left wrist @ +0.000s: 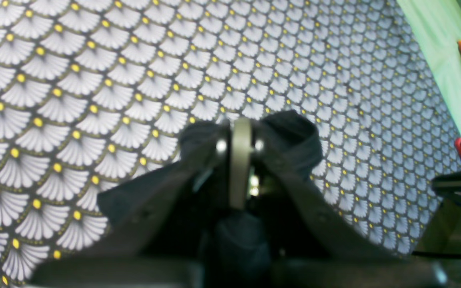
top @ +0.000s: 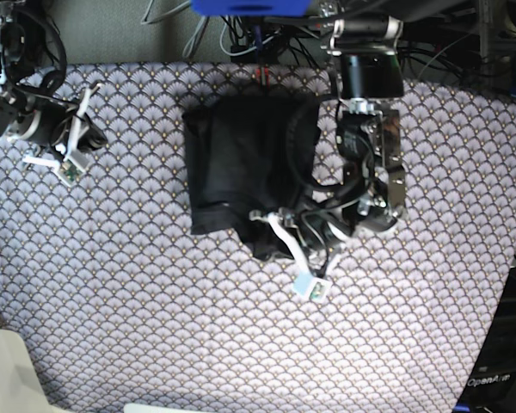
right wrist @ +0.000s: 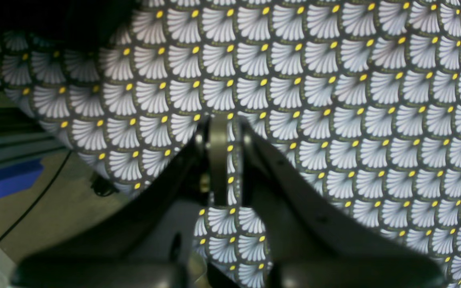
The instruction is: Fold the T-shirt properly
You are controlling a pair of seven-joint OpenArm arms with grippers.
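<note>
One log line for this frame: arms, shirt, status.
left gripper: shut on T-shirt edge | right gripper: shut, empty, off the shirt | T-shirt: partly folded on tablecloth | fold unfinished

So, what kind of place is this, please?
Probably a robotics lab or workshop: a patterned tablecloth covers the work table, tangled cables lie behind it, and a dark T-shirt lies between two robot arms.
</note>
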